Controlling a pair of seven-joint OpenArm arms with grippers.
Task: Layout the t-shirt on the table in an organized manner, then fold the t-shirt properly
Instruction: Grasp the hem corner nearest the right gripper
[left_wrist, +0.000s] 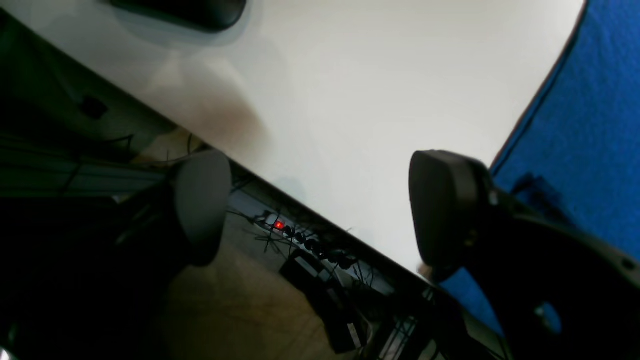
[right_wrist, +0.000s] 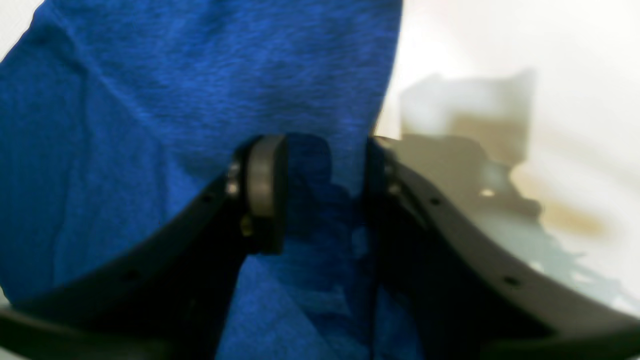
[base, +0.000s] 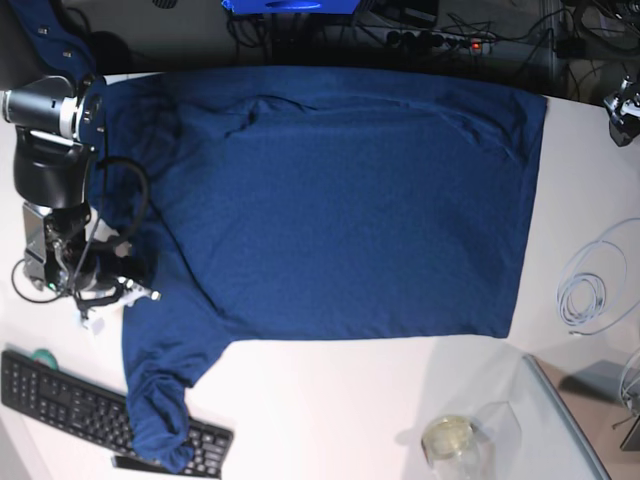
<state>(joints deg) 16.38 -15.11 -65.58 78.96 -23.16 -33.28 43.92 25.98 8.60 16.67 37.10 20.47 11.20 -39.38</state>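
Observation:
The dark navy t-shirt (base: 340, 200) lies spread flat over most of the white table (base: 330, 400); its lower-left sleeve hangs down onto a keyboard. My right gripper (base: 108, 288) is at the shirt's left edge. In the right wrist view its fingers (right_wrist: 265, 190) straddle a raised ridge of blue t-shirt (right_wrist: 150, 100), with a narrow gap between the jaws and the cloth not clearly pinched. My left gripper (left_wrist: 320, 210) hangs over the table (left_wrist: 350, 100) edge beside the shirt's far corner (left_wrist: 590, 125), open wide with nothing between its fingers. In the base view it shows only at the top right (base: 625, 105).
A black keyboard (base: 70, 400) lies at the front left, partly under the sleeve. A glass jar (base: 448, 437) and a grey glass-edged stand (base: 580, 410) sit at the front right, with a white cable coil (base: 590, 285) beside them. A power strip with a red light (left_wrist: 278, 225) lies below the far edge.

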